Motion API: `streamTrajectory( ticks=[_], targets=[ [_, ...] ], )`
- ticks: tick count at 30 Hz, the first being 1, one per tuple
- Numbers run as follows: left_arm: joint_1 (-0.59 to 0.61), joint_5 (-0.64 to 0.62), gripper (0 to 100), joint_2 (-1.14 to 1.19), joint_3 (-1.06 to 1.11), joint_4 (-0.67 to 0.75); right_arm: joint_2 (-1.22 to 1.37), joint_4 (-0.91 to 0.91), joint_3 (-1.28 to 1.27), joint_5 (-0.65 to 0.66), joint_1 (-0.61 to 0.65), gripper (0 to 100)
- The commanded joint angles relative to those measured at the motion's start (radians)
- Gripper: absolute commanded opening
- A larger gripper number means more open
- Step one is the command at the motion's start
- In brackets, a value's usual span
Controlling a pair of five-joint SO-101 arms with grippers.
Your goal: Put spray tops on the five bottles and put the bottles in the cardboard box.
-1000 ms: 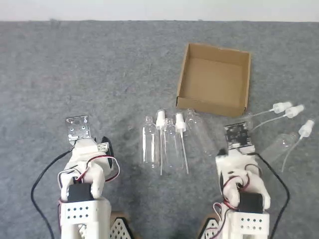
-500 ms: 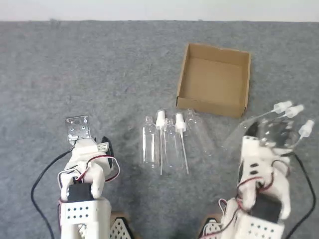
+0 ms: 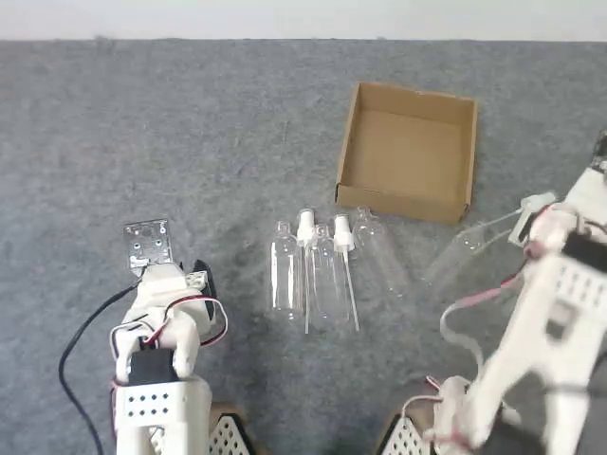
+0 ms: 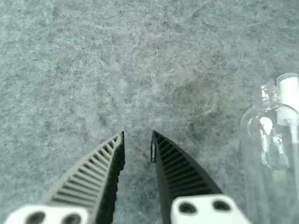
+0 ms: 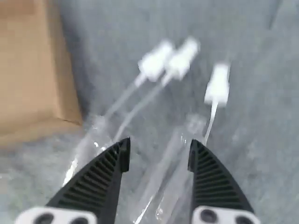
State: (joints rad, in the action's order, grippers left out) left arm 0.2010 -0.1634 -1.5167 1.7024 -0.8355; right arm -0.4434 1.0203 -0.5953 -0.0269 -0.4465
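Grey tabletop (image 3: 142, 123), cardboard box (image 3: 403, 204) upper right of centre, and as far as I can tell nothing's capped or packed yet. Big news: my right arm (image 3: 555, 313) has swung out of its parked spot at lower right and now stretches up the right edge, while my left arm (image 3: 156, 351) hasn't budged at lower left. So I'm finally over the two loose bottles (image 5: 88, 149) right of the box, with three spray tops (image 5: 156, 63) just beyond. Three more bottles (image 3: 325, 275) lie mid-frame with two tops. My right fingers (image 5: 103, 172) are part open, in the air above one bottle and holding nothing. My left fingers (image 4: 100, 172) are a narrow gap apart, holding nothing.
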Motion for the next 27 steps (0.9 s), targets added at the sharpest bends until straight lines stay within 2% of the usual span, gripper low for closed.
streamTrajectory(
  ticks=[1, 9, 13, 22, 27],
  targets=[
    [-0.005, -0.005, 8, -0.015, -0.010, -0.006, 0.165, 0.008, 0.117, -0.028, -0.042, 16.3],
    [-0.005, -0.005, 8, -0.015, -0.010, -0.006, 0.363, 0.008, 0.169, -0.058, -0.071, 16.6],
    [-0.005, -0.005, 8, -0.015, -0.010, -0.006, 0.372, -0.015, 0.199, -0.052, -0.073, 23.7],
    [-0.005, -0.005, 8, -0.015, -0.010, -0.006, 0.475, -0.013, 0.514, -0.052, -0.088, 25.2],
    [-0.003, -0.005, 8, -0.015, -0.010, -0.006, 0.590, 0.173, 0.605, -0.052, -0.088, 25.3]
  ],
)
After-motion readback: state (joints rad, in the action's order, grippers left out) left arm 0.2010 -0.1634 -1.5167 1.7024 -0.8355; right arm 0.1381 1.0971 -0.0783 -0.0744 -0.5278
